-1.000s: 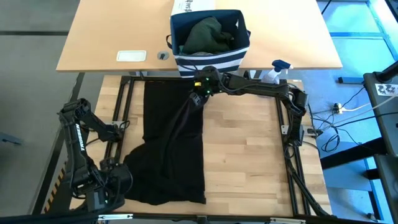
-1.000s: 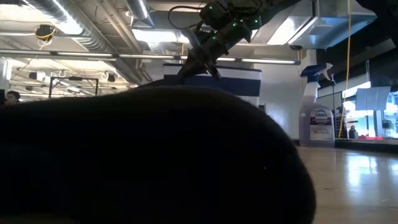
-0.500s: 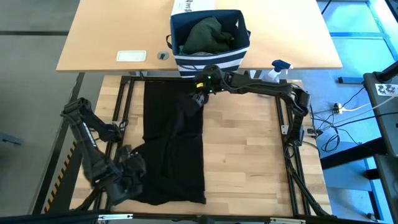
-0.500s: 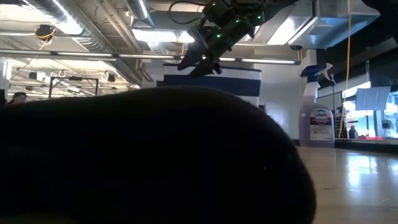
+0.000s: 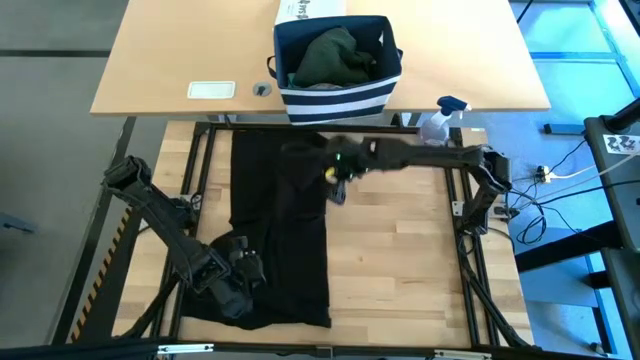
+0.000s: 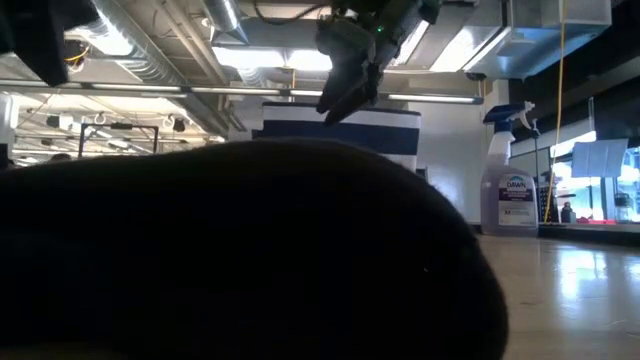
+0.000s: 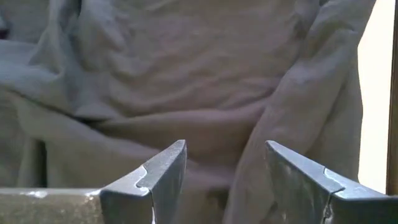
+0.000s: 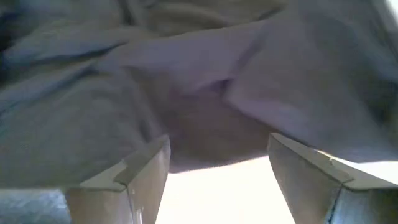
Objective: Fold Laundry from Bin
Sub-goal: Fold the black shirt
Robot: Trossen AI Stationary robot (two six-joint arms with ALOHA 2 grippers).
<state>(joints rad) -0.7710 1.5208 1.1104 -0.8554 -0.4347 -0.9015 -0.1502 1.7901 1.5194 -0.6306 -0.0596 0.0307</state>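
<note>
Where striped, bin (image 5: 340,98) with green laundry (image 5: 333,55)

Overhead, silver ducts (image 6: 110,40) and strip lights (image 6: 255,58) cross the ceiling. A wooden slat bench (image 5: 400,250) sits in a black frame, a paler desk (image 5: 190,60) behind it. Grey floor (image 5: 50,150) to one side, blue-lit floor (image 5: 570,50) to the other. A spray bottle (image 6: 510,175) stands by what may be a window (image 6: 600,190).

The right half of the wooden table (image 5: 400,260) is bare. The black cloth (image 5: 280,230) covers the left half. The bin (image 5: 338,90) and spray bottle (image 5: 440,118) block the far edge.
</note>
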